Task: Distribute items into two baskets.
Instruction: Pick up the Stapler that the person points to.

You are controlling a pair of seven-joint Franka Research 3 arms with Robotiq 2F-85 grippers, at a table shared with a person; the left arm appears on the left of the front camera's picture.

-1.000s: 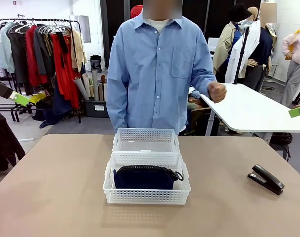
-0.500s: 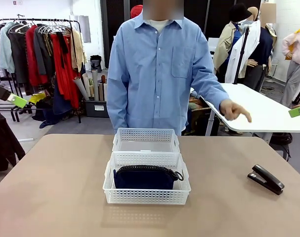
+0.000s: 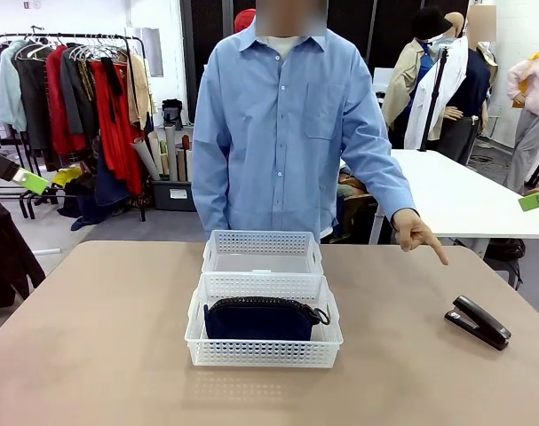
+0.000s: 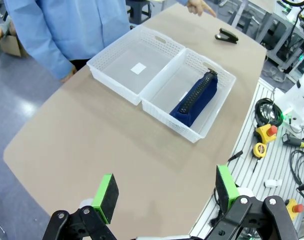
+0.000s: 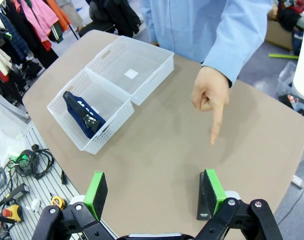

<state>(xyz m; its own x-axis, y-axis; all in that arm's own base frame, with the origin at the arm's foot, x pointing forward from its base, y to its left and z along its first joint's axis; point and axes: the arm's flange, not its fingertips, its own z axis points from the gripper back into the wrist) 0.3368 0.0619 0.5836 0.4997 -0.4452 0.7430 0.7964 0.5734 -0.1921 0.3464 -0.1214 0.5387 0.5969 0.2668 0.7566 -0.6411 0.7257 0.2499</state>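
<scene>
The navy pouch [image 3: 260, 319] already sits on edge in the nearer basket [image 3: 263, 355] at the centre of the front view, while the farther basket [image 3: 262, 241] just behind it, touching it, holds nothing but a small white label. The black stapler [image 3: 478, 321] lies on the bare table [image 3: 91, 337] at the lower right of that view, well apart from both baskets, and the person's hand [image 3: 417, 232] points a finger down toward it. The step in hand is therefore probably fetching the stapler for the empty basket. The right gripper [image 5: 154, 192] is best placed for this. Its jaws stand wide apart and hold nothing. A black bar beside the pad at the lower right of the right wrist view is likely the stapler, though the finger partly hides it. A good pick would wait until the pointing hand clears, then close across the stapler's narrow sides near its middle so it does not pivot. The release should be low inside the far basket. The left gripper [image 4: 166, 192] also gapes wide and empty, high above the near table edge. The tabletop is smooth, matte tan with rounded corners. Behind the person, a clothes rack [image 3: 74, 80] fills the upper left and a white table [image 3: 464, 200] stands at the right.
</scene>
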